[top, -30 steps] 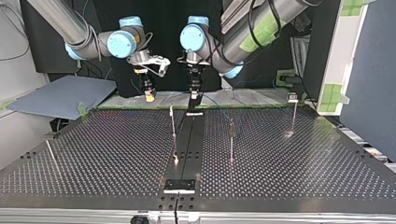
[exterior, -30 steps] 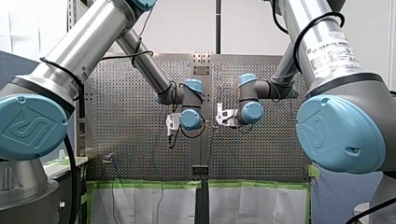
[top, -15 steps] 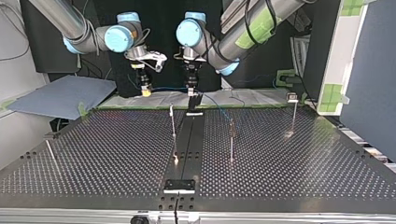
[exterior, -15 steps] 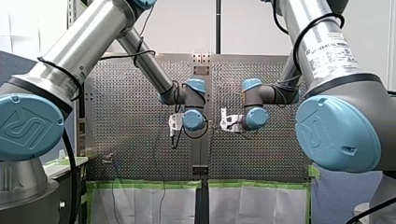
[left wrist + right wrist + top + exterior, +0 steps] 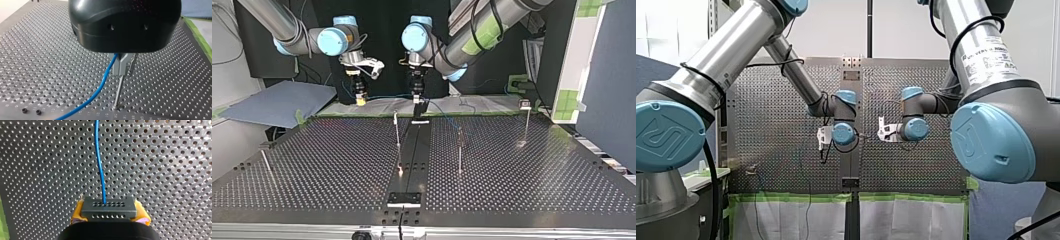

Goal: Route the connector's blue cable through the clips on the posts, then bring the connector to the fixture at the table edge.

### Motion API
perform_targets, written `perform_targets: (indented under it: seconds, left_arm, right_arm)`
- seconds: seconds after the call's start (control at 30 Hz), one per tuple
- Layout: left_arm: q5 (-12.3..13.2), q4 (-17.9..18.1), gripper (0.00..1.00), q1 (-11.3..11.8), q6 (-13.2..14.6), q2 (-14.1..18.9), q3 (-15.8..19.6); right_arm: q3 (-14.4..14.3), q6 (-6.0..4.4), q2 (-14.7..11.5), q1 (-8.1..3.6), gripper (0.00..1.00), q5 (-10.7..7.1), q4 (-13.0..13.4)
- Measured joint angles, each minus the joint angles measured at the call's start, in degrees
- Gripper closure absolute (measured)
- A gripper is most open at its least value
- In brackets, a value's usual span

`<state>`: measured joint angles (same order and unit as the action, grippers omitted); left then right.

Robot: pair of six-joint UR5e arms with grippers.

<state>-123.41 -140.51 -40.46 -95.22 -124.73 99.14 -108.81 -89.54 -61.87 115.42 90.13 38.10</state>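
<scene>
In the right wrist view my right gripper (image 5: 110, 212) is shut on the black connector (image 5: 109, 207), with yellow pads on both its sides. The blue cable (image 5: 100, 165) leaves the connector and runs ahead over the perforated table. My left gripper (image 5: 123, 66) has its metal fingers shut on the blue cable (image 5: 105, 80), just above a thin post (image 5: 119, 90). In the top view my right gripper (image 5: 360, 99) hangs at the far edge. To its right is my left gripper (image 5: 418, 106), and the cable (image 5: 387, 96) spans between them.
Thin posts stand on the table in the top view: one far left, one left of centre (image 5: 397, 131), one right of centre (image 5: 459, 150), one far right (image 5: 526, 125). A black strip runs to a plate (image 5: 404, 198) at the near edge. Green tape (image 5: 786, 197) lines the table's edge.
My right gripper has carried the connector toward the top view's left and slightly up, away from my left gripper. The cable now stretches between them. My left gripper has barely shifted.
</scene>
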Motion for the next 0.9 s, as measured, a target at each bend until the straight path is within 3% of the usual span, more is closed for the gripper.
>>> perform_targets:
  seconds: [0.43, 0.9]
  left_arm:
    - [1.1, 0.7, 0.98, 1.1, 0.0, -0.3, -0.1]
    - [2.9, 0.5, 0.98, 1.4, -0.4, -1.9, -0.8]
  right_arm:
    - [-0.3, 0.32, 3.0, -1.45, 0.95, -1.28, 2.4]
    - [-0.3, 0.54, 3.6, -1.79, 0.93, -5.26, 6.6]
